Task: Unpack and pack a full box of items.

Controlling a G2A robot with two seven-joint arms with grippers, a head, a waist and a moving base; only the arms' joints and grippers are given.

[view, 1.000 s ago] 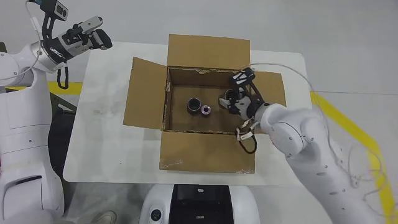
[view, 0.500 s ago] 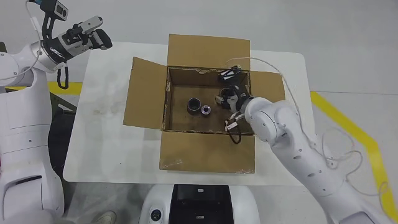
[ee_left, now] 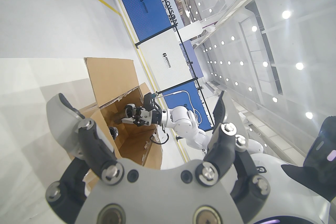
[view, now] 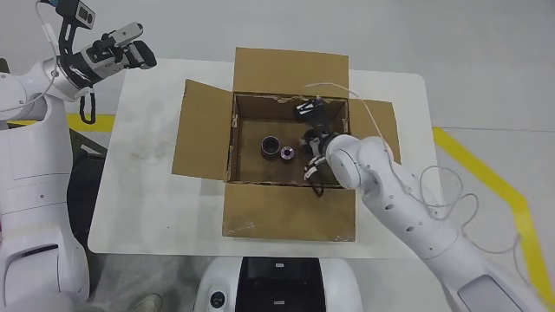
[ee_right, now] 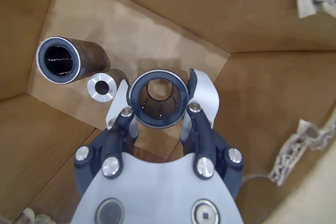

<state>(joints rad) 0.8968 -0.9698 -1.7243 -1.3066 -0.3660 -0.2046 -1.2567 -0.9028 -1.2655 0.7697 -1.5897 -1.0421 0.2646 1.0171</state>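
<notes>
An open cardboard box (view: 290, 198) stands mid-table. My right gripper (ee_right: 158, 82) is down inside it, shut on an upright black-rimmed hollow metal sleeve (ee_right: 158, 114), one finger on each side. Beside it on the box floor stand a larger dark sleeve (ee_right: 59, 63) and a small silver bushing (ee_right: 101, 87), seen from above as the dark sleeve (view: 272, 147) and the bushing (view: 287, 153), just left of the right gripper (view: 310, 143). My left gripper (view: 139, 52) is held open and empty above the table's far left corner; its fingers (ee_left: 68, 107) are spread wide.
The box flaps (view: 201, 130) lie folded out on all four sides over the white table (view: 139, 191). Torn cardboard edges (ee_right: 302, 135) line the box rim near the right wrist. Yellow floor tape (view: 486, 173) runs past the table's right side.
My right gripper has shifted left inside the box, closer to the two standing parts, with the arm swinging in behind it. The left arm has not moved.
</notes>
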